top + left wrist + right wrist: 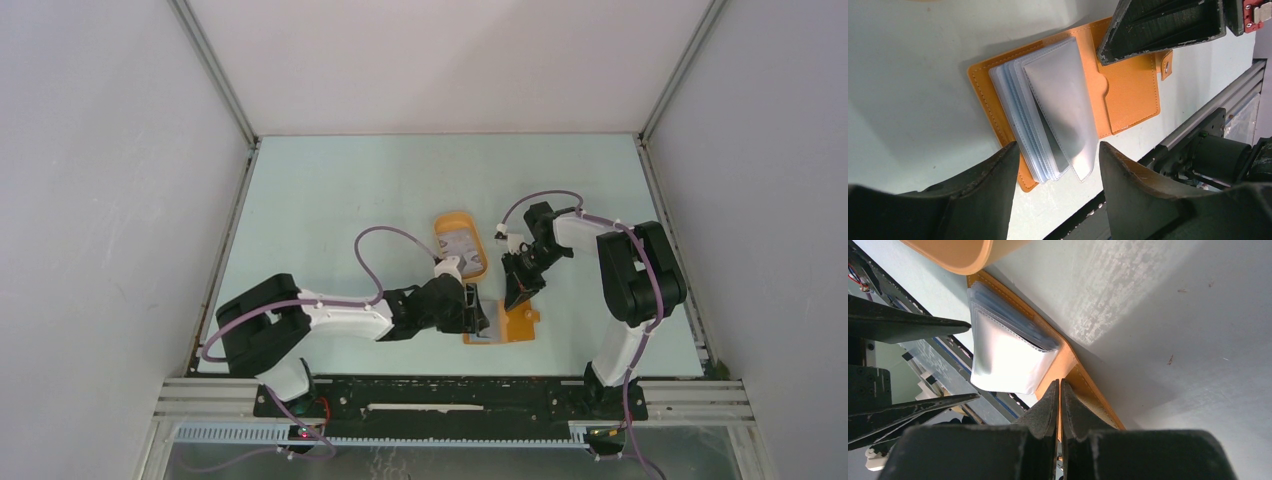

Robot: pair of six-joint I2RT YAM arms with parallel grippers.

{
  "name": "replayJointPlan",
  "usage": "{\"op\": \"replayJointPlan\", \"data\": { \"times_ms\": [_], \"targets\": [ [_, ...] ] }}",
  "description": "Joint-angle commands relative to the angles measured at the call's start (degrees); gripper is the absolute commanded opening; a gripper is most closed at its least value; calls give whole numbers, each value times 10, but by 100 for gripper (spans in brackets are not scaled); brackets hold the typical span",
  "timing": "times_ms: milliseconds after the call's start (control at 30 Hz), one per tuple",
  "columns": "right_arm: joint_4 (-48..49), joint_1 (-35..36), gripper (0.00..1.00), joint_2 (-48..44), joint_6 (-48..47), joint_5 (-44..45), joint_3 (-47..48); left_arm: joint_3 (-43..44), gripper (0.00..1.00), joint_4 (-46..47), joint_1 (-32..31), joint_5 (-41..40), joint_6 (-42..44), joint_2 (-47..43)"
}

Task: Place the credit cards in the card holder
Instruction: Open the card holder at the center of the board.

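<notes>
The left tool (1058, 150) stands part open, the right tool (1059, 386) pinched closed.

Pale green table (330, 190) fills the middle of the frame. Plain white walls (100, 200) rise at left, top and right, and an aluminium rail (700, 398) runs along the bottom edge.

Orange card holder (1130, 97) with matching stitched border, frosted silvery-clear sleeves (1063, 105), pale mint table (340, 190), black fingers (978, 195).

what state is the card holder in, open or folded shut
Open: the card holder lies spread flat, both orange halves showing, with its clear sleeves fanned up between them.
</notes>
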Motion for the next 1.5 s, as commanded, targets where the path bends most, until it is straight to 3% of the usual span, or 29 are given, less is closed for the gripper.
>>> {"op": "replayJointPlan", "data": {
  "times_ms": [0,667,1067,1467],
  "targets": [
    [-4,-3,10,-1,-6,2,18,18,64,-15,0,-24,16,-39],
    [-7,-3,10,2,-8,2,20,42,54,26,-7,15,9,11],
    [-7,-3,10,2,-8,2,20,47,58,-8,-7,6,0,21],
    [-8,-3,10,-2,-8,-10,20,18,56,126,-2,86,-27,28]
  ]
}}
